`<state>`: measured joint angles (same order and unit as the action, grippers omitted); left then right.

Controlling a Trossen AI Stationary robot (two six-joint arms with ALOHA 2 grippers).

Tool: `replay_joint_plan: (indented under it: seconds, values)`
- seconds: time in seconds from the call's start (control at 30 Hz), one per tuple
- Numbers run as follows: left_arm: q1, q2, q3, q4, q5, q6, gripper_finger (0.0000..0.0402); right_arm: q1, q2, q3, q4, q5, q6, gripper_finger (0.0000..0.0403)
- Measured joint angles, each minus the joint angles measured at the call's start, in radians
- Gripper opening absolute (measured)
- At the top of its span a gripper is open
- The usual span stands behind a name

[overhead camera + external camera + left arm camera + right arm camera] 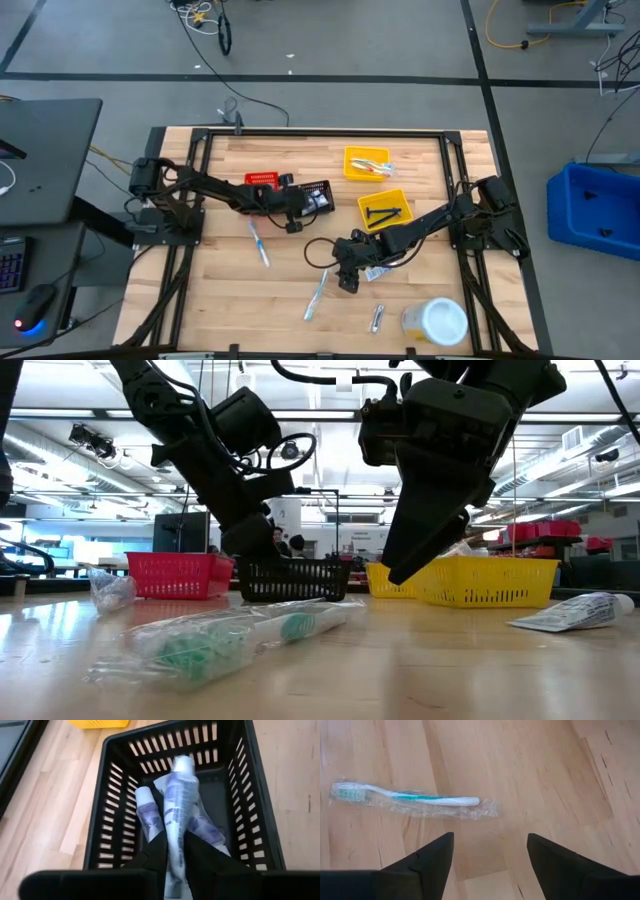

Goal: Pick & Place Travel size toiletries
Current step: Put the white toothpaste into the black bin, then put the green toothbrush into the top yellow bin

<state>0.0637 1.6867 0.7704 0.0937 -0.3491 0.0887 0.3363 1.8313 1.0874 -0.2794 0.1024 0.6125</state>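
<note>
Black bin (260, 820) — tube (181, 805) base hidden behind left pincer (175, 857).

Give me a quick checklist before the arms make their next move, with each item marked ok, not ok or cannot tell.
1. Left gripper over the black bin: ok, its fingers reach into the bin.
2. White-and-blue tube clear of the left fingers: not ok, it lies between them; cannot tell whether they grip it.
3. Right gripper open: ok, fingers wide apart above bare wood.
4. Wrapped toothbrush lined up with the right gripper: not ok, it lies ahead and to one side of the fingers.
5. Toothbrush lying flat and alone: ok, nothing touches it.
6. Space between the two arms: ok in the high view, they are apart.
</note>
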Motion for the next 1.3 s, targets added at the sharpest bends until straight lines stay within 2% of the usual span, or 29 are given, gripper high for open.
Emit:
replay_joint_plan:
  seconds: [0.37,0.5,0.63,0.73,0.9,1.03,1.13,1.3]
  values:
    - [-0.013,0.0,0.038,-0.02,0.018,-0.006,0.0156,0.003,0.0,0.0,-0.001,0.0,-0.053,0.0258]
    - [-0.037,0.0,0.118,-0.157,0.016,-0.006,0.0169,0.013,0.0,0.0,-0.001,-0.001,-0.142,0.0261]
    - [-0.049,0.0,0.229,-0.388,0.051,-0.012,0.017,0.019,0.0,0.0,-0.001,0.0,-0.28,0.0253]
    - [-0.055,-0.012,0.274,-0.506,0.083,-0.086,0.0171,0.026,0.0,0.0,0.009,0.001,-0.392,0.0243]
    - [-0.093,-0.096,0.242,-0.514,0.101,-0.094,0.0171,0.042,0.0,0.0,0.08,0.0,-0.553,0.0227]
    - [-0.128,-0.208,0.187,-0.488,0.101,-0.118,0.0171,0.049,0.0,0.0,0.143,0.0,-0.649,0.022]
    - [-0.157,-0.299,0.133,-0.469,0.094,-0.16,0.0171,0.048,0.007,0.0,0.178,0.0,-0.678,0.0218]
    - [-0.224,-0.439,-0.003,-0.321,0.067,-0.212,0.0171,0.043,0.038,-0.001,0.225,-0.001,-0.689,0.0219]
